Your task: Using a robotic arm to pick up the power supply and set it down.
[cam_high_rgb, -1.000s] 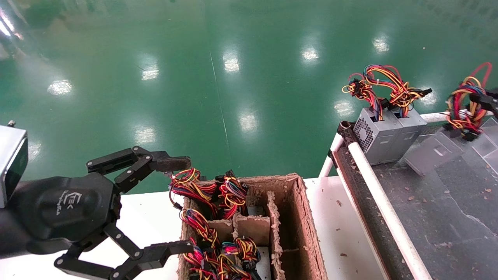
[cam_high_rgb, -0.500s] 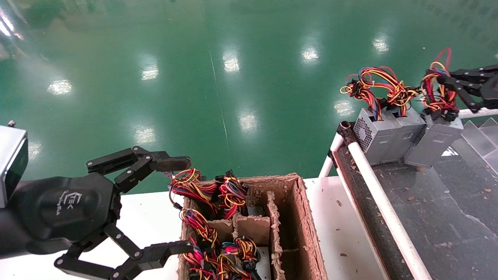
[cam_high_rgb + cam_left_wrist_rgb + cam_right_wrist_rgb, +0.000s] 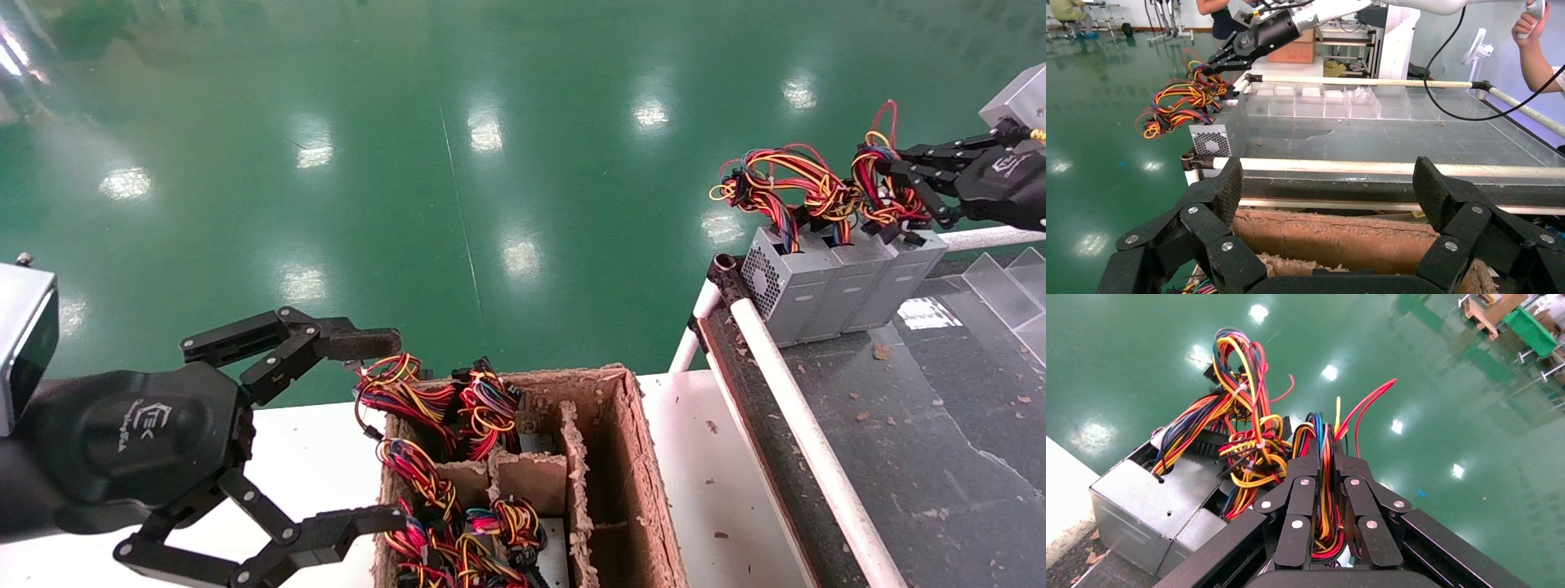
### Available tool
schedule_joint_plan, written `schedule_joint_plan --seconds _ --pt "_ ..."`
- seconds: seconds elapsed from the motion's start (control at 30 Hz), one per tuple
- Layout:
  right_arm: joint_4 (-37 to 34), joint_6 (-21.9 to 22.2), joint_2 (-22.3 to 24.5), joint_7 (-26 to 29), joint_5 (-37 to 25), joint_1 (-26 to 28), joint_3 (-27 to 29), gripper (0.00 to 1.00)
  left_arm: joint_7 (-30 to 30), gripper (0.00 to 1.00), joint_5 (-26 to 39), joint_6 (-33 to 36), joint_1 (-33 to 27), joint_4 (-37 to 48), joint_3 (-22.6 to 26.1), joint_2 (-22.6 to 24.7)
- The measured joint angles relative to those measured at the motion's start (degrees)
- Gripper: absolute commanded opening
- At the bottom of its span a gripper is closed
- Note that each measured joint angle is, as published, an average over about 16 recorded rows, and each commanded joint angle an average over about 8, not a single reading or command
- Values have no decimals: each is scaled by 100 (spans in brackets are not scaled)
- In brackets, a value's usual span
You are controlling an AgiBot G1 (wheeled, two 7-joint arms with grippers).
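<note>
As right pincer [image 3: 887, 184] grips wires [image 3: 878, 184], three power supplies [image 3: 842, 278] aligned.

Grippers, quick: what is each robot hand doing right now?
Left gripper: open, holding nothing, beside the cardboard box.
Right gripper: shut on the wires of the power supply.

Right pincer [image 3: 1329, 462] clamped on the power supply's wires [image 3: 1326, 496] — grey boxes [image 3: 1144, 502] alongside.

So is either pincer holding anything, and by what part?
The right pincer grips the power supply by its wire bundle. The left pincer is open, holding nothing.
</note>
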Motion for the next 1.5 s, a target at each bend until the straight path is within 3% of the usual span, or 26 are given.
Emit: schedule_joint_plan --seconds 0.6,0.93,1.2,1.5 --pt "-861 -415 15 -456 -110 474 -75 100 1 100 -1 -1 0 0 2 -1" --pt "-930 -638 189 -868 370 465 250 100 1 100 -2 -2 0 0 2 -1" --pt "-648 -847 303 -863 895 167 537 100 2 100 -2 -3 0 2 2 -1" --pt "214 -1102 407 -383 1354 -421 667 100 3 100 -3 -4 -1 3 3 -2"
